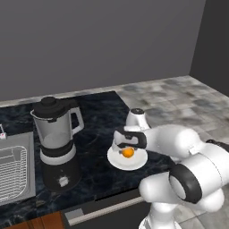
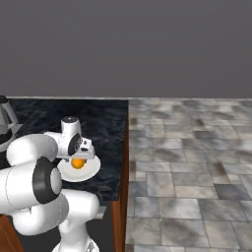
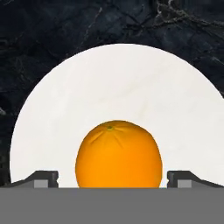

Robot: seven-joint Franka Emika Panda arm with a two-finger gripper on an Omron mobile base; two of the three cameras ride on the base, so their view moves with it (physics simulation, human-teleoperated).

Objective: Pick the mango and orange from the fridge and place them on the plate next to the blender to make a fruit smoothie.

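Note:
The orange (image 3: 118,153) rests on the white plate (image 3: 122,78), toward the plate's near side in the hand view. My gripper (image 3: 113,179) hangs straight above it, open, its fingertips (image 3: 43,179) spread wider than the fruit and clear of its sides. From the left base view the orange (image 1: 128,152) sits on the plate (image 1: 134,163) just under the gripper (image 1: 127,146), and the blender (image 1: 56,143) stands to the plate's left on the dark counter. The right base view shows the same orange (image 2: 77,163), plate (image 2: 91,170) and gripper (image 2: 78,157). The mango and the fridge are out of view.
A steel sink (image 1: 13,165) is set into the black marble counter (image 1: 96,112) left of the blender. The counter ends just right of the plate, with grey tiled floor (image 2: 187,147) beyond. A grey wall runs behind.

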